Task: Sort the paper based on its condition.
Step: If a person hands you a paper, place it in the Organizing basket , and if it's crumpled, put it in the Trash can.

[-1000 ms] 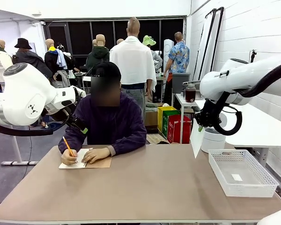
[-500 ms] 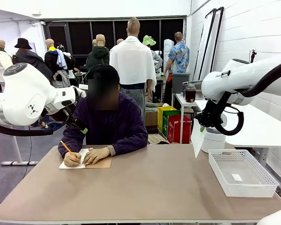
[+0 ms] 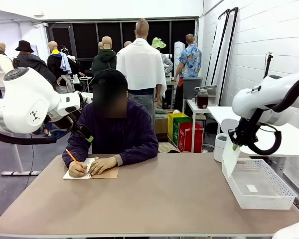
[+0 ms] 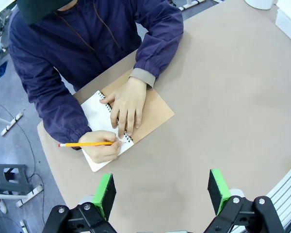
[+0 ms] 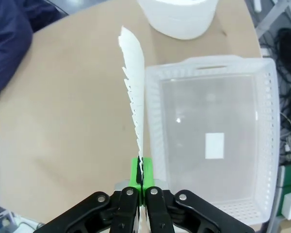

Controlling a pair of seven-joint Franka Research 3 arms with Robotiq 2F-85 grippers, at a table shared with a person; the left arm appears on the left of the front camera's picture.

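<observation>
A thin white sheet of paper (image 3: 230, 158) with one ragged edge hangs from my right gripper (image 3: 234, 145), just above the left rim of the white basket (image 3: 259, 199). In the right wrist view the gripper (image 5: 139, 178) is shut on the sheet's bottom corner, and the paper (image 5: 135, 92) stands edge-on beside the basket's left wall. My left gripper (image 4: 161, 191) is open and holds nothing, high above the table on the person's side.
A person at the far left writes with a pencil (image 4: 85, 144) in a spiral notebook (image 3: 89, 173) with a brown cover (image 4: 153, 114). A small white slip (image 5: 214, 145) lies in the basket. A white round bin (image 5: 177, 17) stands on the table's far right corner.
My right arm has swung right and down with the sheet, from near the table's far edge to the basket's left rim. The person keeps writing. The left arm has not moved.
</observation>
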